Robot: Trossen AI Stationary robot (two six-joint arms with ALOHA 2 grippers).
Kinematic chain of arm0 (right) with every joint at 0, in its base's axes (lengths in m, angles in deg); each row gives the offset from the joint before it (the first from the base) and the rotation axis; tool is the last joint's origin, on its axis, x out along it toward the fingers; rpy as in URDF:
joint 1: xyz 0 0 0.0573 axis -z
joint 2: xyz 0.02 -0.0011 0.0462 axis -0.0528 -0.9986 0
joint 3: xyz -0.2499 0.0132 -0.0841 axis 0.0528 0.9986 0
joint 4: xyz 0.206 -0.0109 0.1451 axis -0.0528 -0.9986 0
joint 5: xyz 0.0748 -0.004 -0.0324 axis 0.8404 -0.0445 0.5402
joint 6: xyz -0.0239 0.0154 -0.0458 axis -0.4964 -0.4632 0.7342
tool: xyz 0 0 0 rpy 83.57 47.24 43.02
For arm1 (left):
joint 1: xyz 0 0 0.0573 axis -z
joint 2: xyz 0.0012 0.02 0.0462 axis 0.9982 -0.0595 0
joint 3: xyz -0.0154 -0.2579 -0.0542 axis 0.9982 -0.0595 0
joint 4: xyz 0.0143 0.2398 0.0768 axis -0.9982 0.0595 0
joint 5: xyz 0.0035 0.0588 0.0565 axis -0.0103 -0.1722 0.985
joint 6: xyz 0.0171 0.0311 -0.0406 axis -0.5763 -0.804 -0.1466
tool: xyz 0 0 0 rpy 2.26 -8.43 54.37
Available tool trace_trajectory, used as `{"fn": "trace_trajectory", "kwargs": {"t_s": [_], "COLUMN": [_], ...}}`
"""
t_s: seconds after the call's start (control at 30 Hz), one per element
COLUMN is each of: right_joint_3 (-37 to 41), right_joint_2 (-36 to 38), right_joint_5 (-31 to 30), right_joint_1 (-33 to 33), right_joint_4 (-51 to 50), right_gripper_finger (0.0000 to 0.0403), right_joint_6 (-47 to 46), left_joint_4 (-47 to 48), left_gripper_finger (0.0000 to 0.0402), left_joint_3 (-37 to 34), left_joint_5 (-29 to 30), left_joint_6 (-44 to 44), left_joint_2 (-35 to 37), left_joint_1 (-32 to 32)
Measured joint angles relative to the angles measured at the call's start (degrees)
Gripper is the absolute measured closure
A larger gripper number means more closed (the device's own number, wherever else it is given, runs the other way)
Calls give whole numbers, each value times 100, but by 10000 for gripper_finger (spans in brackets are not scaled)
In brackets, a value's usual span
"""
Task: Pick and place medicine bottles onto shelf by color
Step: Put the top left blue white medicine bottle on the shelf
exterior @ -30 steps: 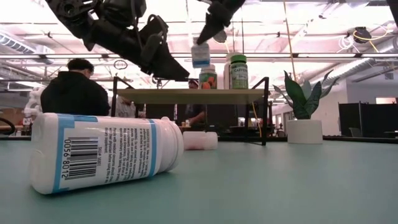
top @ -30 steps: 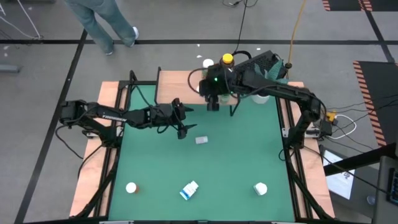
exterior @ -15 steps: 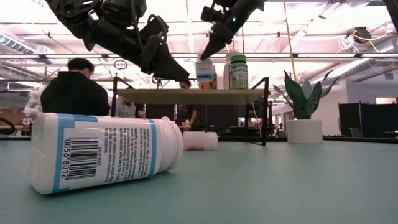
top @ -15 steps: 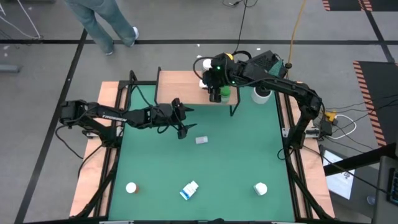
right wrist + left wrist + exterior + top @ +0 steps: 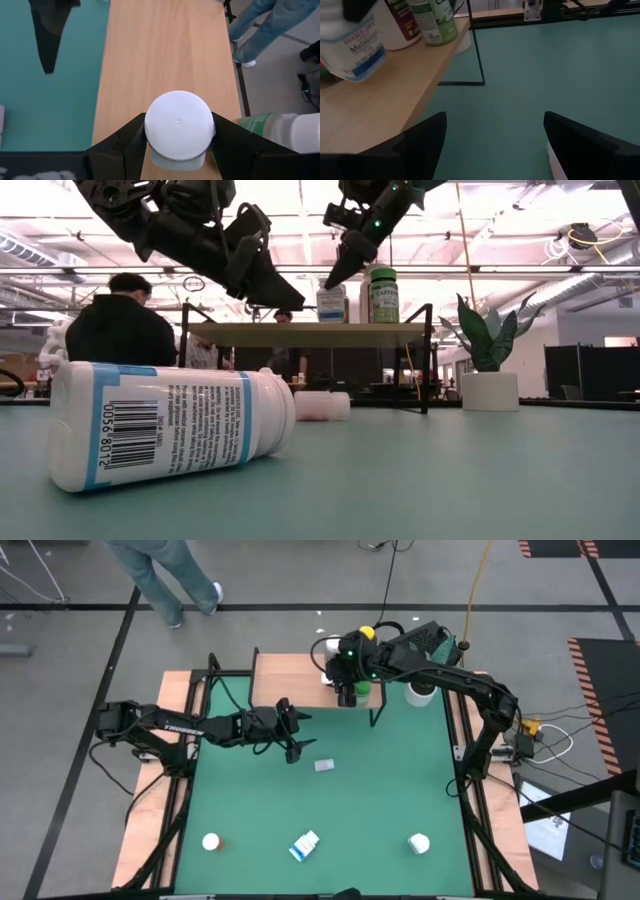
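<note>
My right gripper (image 5: pixel 179 137) is over the light-wood shelf (image 5: pixel 290 680), shut on a white-capped, blue-labelled bottle (image 5: pixel 331 304) that also shows in the left wrist view (image 5: pixel 350 50). A green bottle (image 5: pixel 384 295) and a red-labelled one (image 5: pixel 395 25) stand beside it on the shelf. My left gripper (image 5: pixel 293 735) hovers open and empty above the green table, near the shelf's front. A small white bottle (image 5: pixel 324 765) lies on its side on the table. A blue-labelled bottle (image 5: pixel 305 845) lies near the front edge. My right gripper pinches the bottle's white cap (image 5: pixel 179 122) between its two fingers (image 5: pixel 131 137), one on each side. The fingers come from above, pointing down. The bottle stands upright with its base at the shelf's board (image 5: pixel 300 332).
Two white-capped bottles (image 5: pixel 211 841) (image 5: pixel 419 842) stand near the table's front corners. A white plant pot (image 5: pixel 420 692) stands right of the shelf. A yellow-capped bottle (image 5: pixel 366 635) is at the shelf's far side. A person (image 5: pixel 118 325) sits beyond the table.
My right gripper has carried the blue-labelled bottle toward the table's far edge and down, from above the shelf's front edge onto the shelf beside the green bottle. The bottle has stayed upright.
</note>
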Motion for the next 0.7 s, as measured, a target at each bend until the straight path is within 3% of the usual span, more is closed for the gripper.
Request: {"fn": "trace_trajectory", "kwargs": {"t_s": [0.7], "right_joint_3": [51], "right_joint_2": [-3], "right_joint_5": [-2], "right_joint_1": [2], "right_joint_4": [112], "right_gripper_finger": [206], "right_joint_6": [25], "left_joint_4": [0], "left_gripper_finger": [66], "left_joint_3": [0], "left_joint_5": [9], "left_joint_6": [28], "left_joint_2": [2], "left_joint_1": [0]}}
